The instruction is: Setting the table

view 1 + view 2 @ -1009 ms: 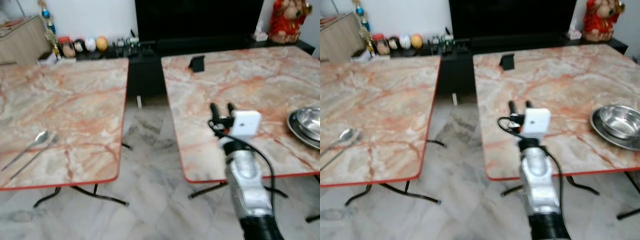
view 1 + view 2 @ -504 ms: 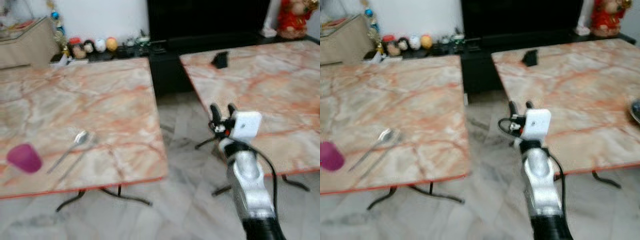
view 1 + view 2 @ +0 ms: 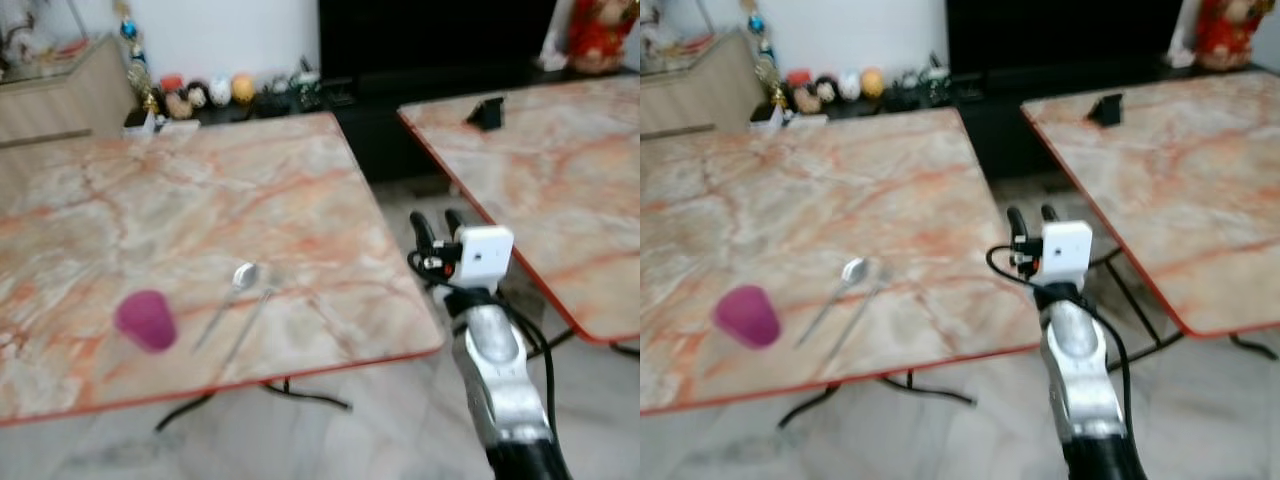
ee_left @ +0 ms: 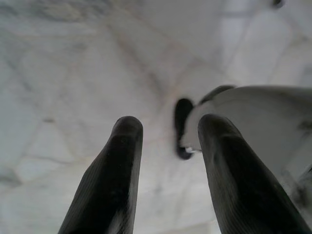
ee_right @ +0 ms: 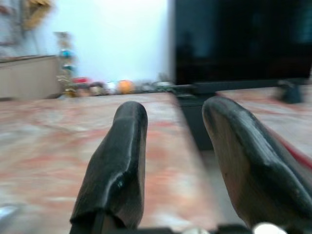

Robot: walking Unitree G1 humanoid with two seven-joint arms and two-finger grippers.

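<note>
Right gripper (image 3: 434, 222), fingers parted and holding nothing, is raised over the gap between two marble-patterned tables, just off the near right corner of the left table (image 3: 200, 190). On that table a spoon (image 3: 226, 300) and a second utensil (image 3: 250, 318) lie side by side, long axes diagonal, the spoon's bowl toward the far right. A pink cup (image 3: 146, 320) stands beside them. No writing is legible. Left gripper (image 4: 168, 146), fingers apart, points at the floor.
</note>
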